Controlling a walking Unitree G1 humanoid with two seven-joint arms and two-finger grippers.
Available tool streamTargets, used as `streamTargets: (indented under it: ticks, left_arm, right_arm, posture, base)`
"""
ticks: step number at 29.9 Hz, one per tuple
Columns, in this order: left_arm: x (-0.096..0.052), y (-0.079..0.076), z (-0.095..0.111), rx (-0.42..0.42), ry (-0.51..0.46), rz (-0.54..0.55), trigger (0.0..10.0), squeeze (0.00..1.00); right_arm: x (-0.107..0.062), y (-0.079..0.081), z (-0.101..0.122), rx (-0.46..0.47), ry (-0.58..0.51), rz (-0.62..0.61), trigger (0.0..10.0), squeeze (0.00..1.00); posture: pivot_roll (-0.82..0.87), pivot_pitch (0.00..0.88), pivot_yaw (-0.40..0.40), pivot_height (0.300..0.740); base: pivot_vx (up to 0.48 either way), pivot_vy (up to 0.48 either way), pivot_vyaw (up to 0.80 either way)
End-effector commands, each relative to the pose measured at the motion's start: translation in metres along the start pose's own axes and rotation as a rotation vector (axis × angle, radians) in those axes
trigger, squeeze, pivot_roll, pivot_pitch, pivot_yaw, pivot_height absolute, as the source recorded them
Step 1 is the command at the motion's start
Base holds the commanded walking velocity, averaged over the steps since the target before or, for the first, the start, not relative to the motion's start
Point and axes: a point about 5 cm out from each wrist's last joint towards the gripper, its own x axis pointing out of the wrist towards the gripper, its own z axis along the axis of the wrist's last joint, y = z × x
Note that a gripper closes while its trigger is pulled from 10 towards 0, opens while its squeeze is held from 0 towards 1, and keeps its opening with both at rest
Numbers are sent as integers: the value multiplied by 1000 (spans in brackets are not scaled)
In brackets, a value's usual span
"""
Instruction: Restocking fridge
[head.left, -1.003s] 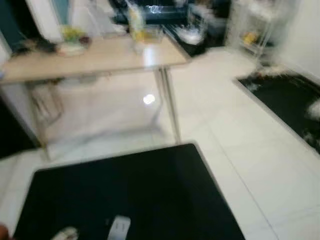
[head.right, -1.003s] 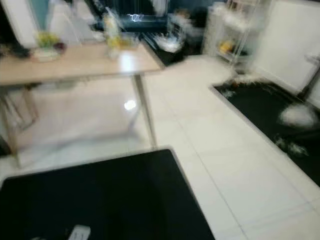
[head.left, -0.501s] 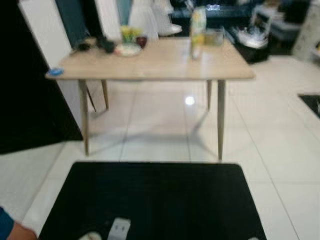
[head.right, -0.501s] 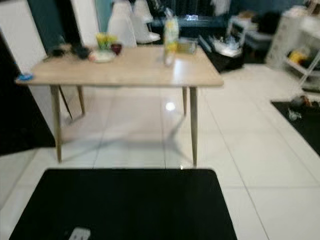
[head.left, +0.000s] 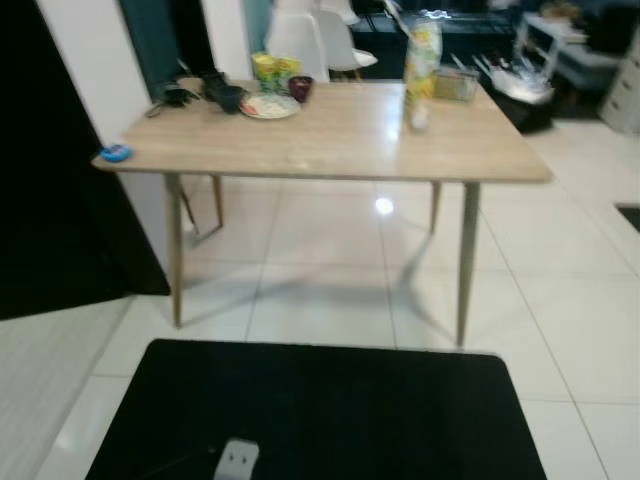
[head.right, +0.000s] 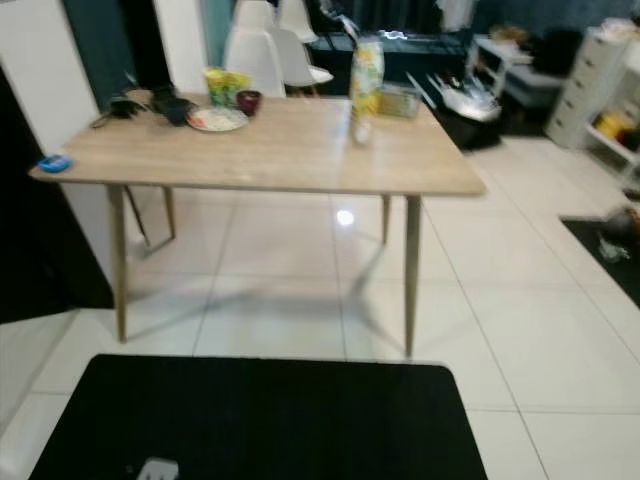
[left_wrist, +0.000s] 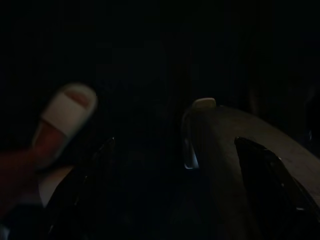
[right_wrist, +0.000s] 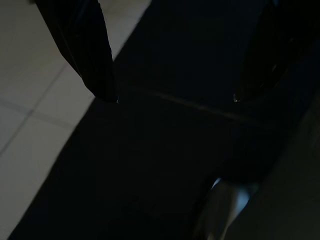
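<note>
Our left gripper hangs in deep shade where we cannot tell how its fingers stand, and our right gripper hangs with its two black fingers spread apart above a black mat edge and white floor tiles. Ahead of us stands a light wooden four-legged table, and from left to right it bears a small blue object at its corner, black cables, a round pale plate, a yellow packet, a dark red cup, and a tall clear yellow-printed bag, with white moulded chairs behind and a black rectangular mat on the floor before us.
</note>
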Motion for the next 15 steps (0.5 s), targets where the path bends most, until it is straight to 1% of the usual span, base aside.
streamTargets:
  ticks: [1,11,15]
  left_arm:
    - [-1,-3,-10,-13,40,-4,10000,0]
    - [-1,-4,-12,-10,45,-5,10000,0]
    - [-1,-4,-12,-5,46,-4,10000,0]
  right_arm:
    - [1,4,-4,-1,12,9,10000,0]
    - [1,3,-5,-11,17,1,10000,0]
    - [1,3,-5,-10,18,-4,10000,0]
  posture:
    - [28,0,-51,740]
    - [23,0,-55,740]
    - [23,0,-56,740]
  base:
    - [345,0,0]
    - [344,0,-800]
    - [344,0,0]
